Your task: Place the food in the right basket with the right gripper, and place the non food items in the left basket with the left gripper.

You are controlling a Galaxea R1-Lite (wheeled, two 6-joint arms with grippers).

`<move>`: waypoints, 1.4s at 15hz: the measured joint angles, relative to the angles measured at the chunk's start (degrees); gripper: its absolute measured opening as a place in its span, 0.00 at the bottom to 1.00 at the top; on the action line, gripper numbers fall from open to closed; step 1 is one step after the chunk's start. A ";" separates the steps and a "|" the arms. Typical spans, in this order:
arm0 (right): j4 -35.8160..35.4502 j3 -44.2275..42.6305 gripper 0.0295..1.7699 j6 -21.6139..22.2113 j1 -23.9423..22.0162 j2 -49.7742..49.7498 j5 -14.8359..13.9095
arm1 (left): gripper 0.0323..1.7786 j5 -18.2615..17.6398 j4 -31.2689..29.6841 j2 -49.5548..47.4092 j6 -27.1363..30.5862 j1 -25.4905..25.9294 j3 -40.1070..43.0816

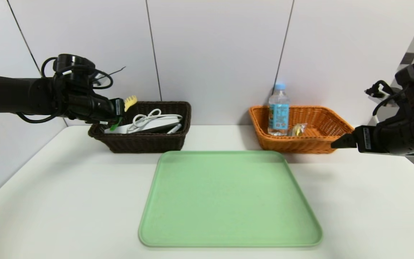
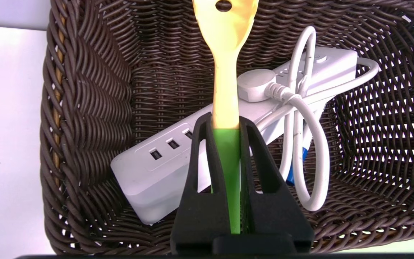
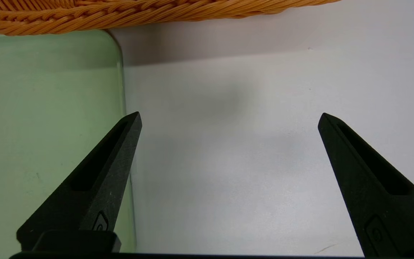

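Green tray (image 1: 230,199) nearest, on table. Left gripper (image 2: 225,124) angled down over dark brown basket (image 1: 146,140), fingers clamped on green handle of yellow pasta spoon (image 2: 226,72); spoon head juts beyond fingertips. Right gripper (image 3: 230,120) wide apart, above table beside tray.

high forward-down head view, close left wrist view into dark basket (image 2: 58,144), both showing power strip (image 2: 153,176)
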 joint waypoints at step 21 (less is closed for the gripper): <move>-10.96 3.00 0.96 -3.80 1.85 -6.53 13.31 | 0.90 2.16 21.61 -29.03 0.71 -2.62 -0.35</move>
